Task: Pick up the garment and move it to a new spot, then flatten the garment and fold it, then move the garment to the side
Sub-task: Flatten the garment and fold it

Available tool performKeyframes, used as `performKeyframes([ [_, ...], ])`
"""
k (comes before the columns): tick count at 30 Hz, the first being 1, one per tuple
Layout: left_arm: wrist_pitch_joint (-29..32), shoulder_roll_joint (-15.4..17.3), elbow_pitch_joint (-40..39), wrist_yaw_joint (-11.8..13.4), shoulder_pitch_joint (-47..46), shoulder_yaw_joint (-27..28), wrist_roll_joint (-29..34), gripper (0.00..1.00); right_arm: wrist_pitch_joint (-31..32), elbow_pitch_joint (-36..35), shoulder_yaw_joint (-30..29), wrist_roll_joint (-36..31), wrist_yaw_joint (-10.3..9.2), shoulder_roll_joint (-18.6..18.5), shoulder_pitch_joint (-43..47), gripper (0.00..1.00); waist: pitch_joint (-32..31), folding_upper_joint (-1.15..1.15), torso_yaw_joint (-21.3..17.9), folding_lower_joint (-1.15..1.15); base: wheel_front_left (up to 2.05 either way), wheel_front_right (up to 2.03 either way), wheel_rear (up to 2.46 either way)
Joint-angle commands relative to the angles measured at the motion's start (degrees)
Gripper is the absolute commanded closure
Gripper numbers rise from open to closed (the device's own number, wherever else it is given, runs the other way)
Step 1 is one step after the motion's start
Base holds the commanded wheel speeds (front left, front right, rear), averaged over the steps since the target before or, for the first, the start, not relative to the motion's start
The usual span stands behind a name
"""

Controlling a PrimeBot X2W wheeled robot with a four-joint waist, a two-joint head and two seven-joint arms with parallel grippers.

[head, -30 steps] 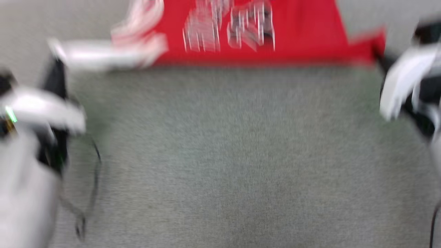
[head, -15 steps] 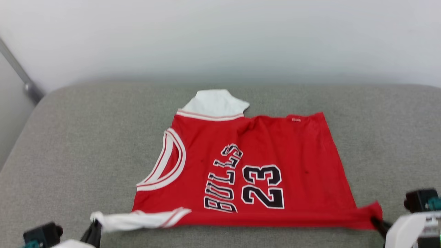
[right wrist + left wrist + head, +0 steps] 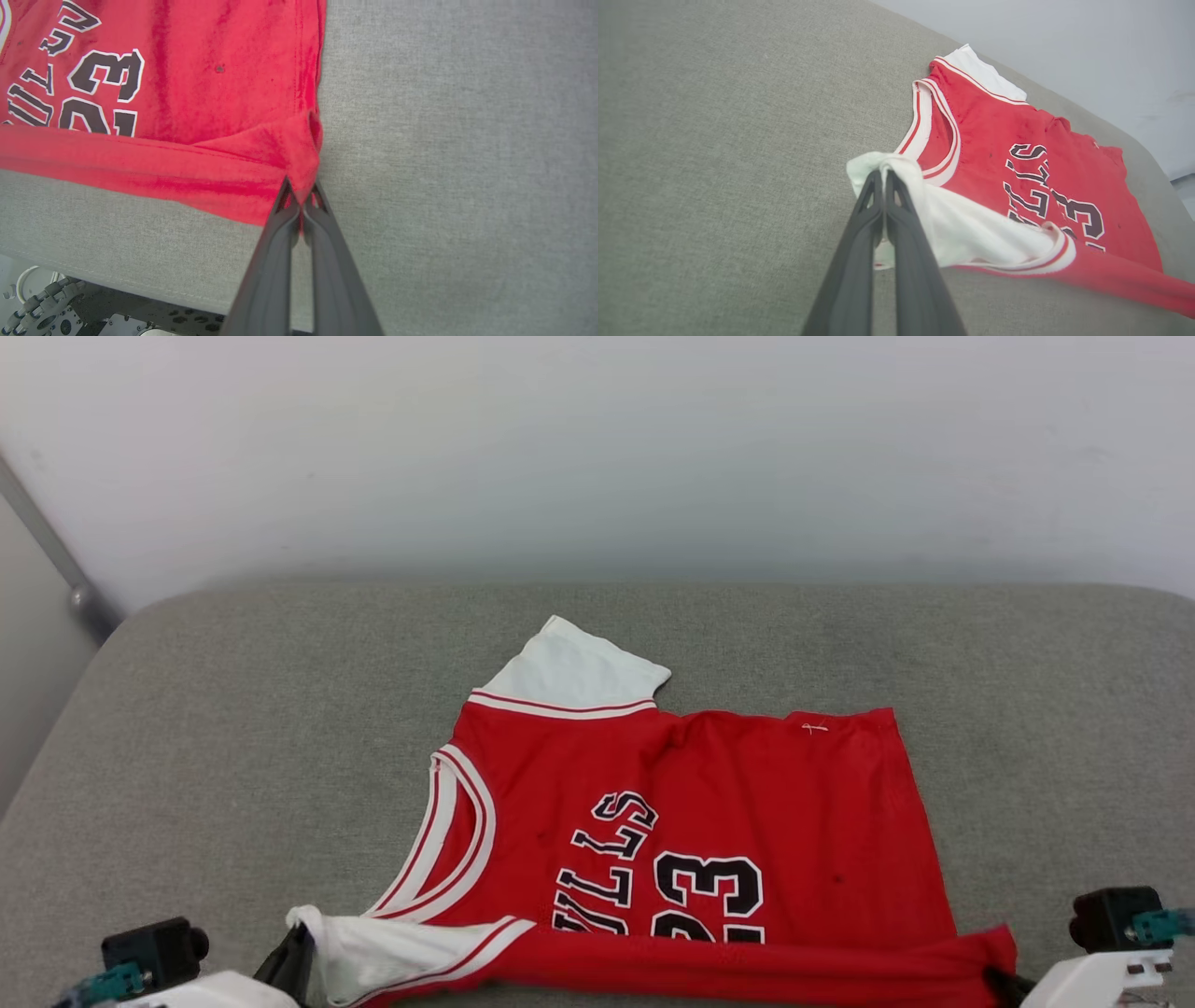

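The garment [image 3: 709,803] lies face up near the front middle of a grey padded surface [image 3: 233,709], neckline toward the robot's left and hem toward its right. The "23" and the letters above it are only partly visible. The far white sleeve [image 3: 569,667] lies flat, pointing at the pale wall [image 3: 597,448].

The near long edge is raised off the padding and drawn into a taut band between both arms. This band overlaps the lower part of the chest print.

1. The left pincer [image 3: 883,175] is closed on the bunched near white sleeve.
2. The right pincer [image 3: 301,186] is closed on the near hem corner, where the red cloth gathers into a small pleat.

Step in hand, as judged: either the end of flattening or the start of the first fold, with the near edge held ready to be carried over the body. The pictures do not settle which.

The next move calls for both arms to travel together at equal height toward the wall. Tension should stay even, so that the edge lands parallel to the far side. Release should come only once the cloth rests flat.
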Motion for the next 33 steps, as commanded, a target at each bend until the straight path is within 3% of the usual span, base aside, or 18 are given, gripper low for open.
performKeyframes([
  [1,0.18,0.06,0.55,-0.38,-1.25,-0.02,0.31,1.0,-0.15,0.34,0.15,-0.33,-0.1,0.22,-1.16,1.0,0.39,0.0,-0.13,0.01,0.0,0.0,0.0],
  [14,1.71,-3.68,14.2,-8.51,-19.5,-5.32,2.61,1.0,-6.59,11.77,5.52,-1.61,-0.09,-2.09,-15.83,1.0,9.96,0.0,-0.3,0.01,0.0,0.0,0.0],
  [15,1.88,-3.99,15.45,-9.13,-20.38,-5.7,2.53,1.0,-7.08,12.82,5.96,-1.73,-0.09,-2.01,-16.48,0.9,10.51,0.0,-0.38,0.01,0.0,0.0,0.0],
  [17,2.31,-4.6,17.82,-10.23,-22.16,-6.26,2.32,1.0,-8.24,14.78,6.79,-1.92,-0.09,-1.97,-17.53,0.51,11.48,0.0,-0.54,0.01,0.0,0.0,0.0],
  [18,2.82,-4.87,19.14,-10.99,-22.78,-6.62,2.02,0.82,-9.03,15.69,7.06,-1.73,-0.09,-1.83,-18.14,0.05,11.85,0.0,-0.66,0.01,0.0,0.0,0.0],
  [20,3.11,-5.78,21.42,-12.07,-23.57,-7.16,1.48,0.52,-10.15,17.96,7.82,-1.4,-0.09,-1.73,-18.56,0.0,12.09,0.0,-0.86,0.01,0.0,0.0,0.0],
  [21,3.09,-6.08,22.24,-12.48,-23.88,-7.31,1.21,0.14,-11.17,18.66,8.17,-1.14,-0.09,-1.78,-18.75,0.0,12.11,0.0,-0.94,0.01,0.0,0.0,0.0],
  [22,2.85,-6.21,23.03,-12.69,-24.14,-7.33,1.14,0.0,-12.18,19.25,8.49,-0.94,-0.1,-1.78,-18.78,0.0,12.05,0.0,-1.0,0.01,0.0,0.0,0.0],
  [25,2.14,-6.76,24.81,-13.43,-24.11,-7.0,0.54,0.0,-17.18,19.06,8.86,-0.13,-0.09,-2.1,-18.37,0.0,11.2,0.0,-1.01,0.01,0.0,0.0,0.0],
  [33,2.13,-3.72,25.02,-13.45,-23.85,-5.8,0.89,0.0,-30.89,14.62,6.52,-2.6,-0.08,-1.39,-14.11,0.0,6.57,0.0,-0.77,0.01,0.0,0.0,0.0],
])
